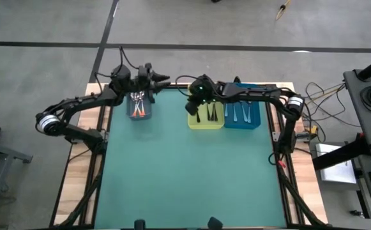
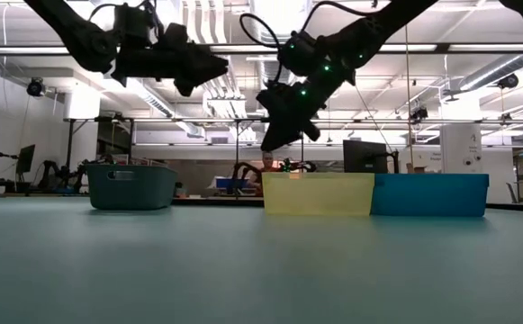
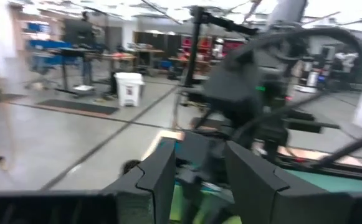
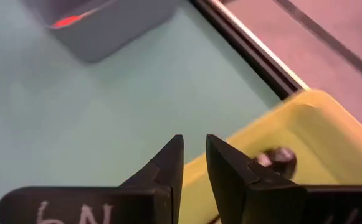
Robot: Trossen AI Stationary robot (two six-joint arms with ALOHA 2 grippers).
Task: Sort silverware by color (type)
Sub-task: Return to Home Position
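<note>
The right gripper (image 1: 192,108) tilts down over the yellow bin (image 1: 204,126)'s left rim, fingers slightly apart, empty. Black spoons (image 1: 211,113) lie inside; pale blue spoons (image 1: 239,112) fill the blue bin (image 1: 242,126), orange spoons (image 1: 140,102) the gray bin (image 1: 140,118). At the table (image 1: 185,172)'s far edge, the left gripper (image 1: 164,82) hangs level, fingers parted, empty.

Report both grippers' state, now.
Left gripper: fingers open, empty, high near the grey bin.
Right gripper: fingers slightly apart, empty, above the yellow bin edge.
</note>
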